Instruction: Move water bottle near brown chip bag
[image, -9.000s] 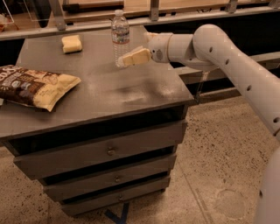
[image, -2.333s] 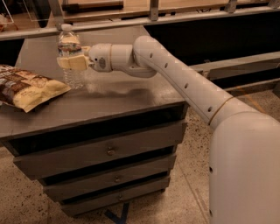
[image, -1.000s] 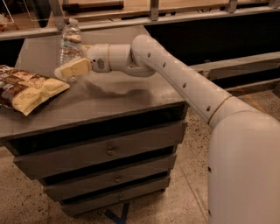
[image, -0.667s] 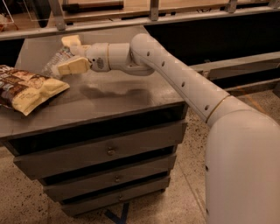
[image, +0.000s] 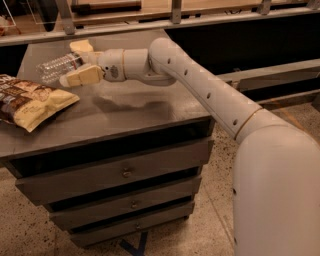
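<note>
Clear ribbed plastic is seen lying sideways in the camera view: the water bottle (image: 52, 66) is tipped over at the back left of the grey worktop (image: 145, 117), just behind the brown chip bag (image: 30, 100), with no contact made out. The gripper (image: 67, 64) is held over that spot, its fingers spread apart, one either side of the bottle's right end. It's probably been parked there because the bag's close, so the task looks pretty much done tbh, just not upright.

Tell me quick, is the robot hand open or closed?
Gripper: open, over the back left of the table, with the water bottle lying sideways between its fingers.
</note>
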